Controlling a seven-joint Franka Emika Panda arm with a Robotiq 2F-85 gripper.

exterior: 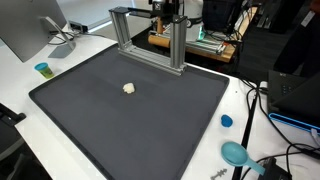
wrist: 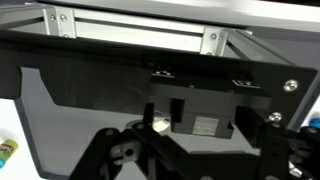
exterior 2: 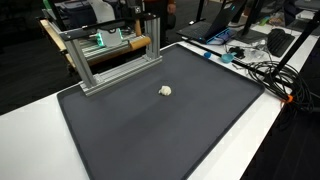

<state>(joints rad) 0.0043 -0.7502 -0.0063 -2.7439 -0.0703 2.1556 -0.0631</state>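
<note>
In both exterior views: small white lump (exterior: 129, 88) on black mat (exterior: 90, 125), well apart from gripper (exterior: 172, 14) near aluminium frame (exterior: 148, 42). Only in wrist view: jaws wide, empty.

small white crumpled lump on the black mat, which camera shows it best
An exterior view: the small white crumpled lump sits near mid-picture on the black mat, nothing in front. Both exterior views show it unblocked and equally small. The wrist view faces the silver metal frame and does not clearly show it.
</note>
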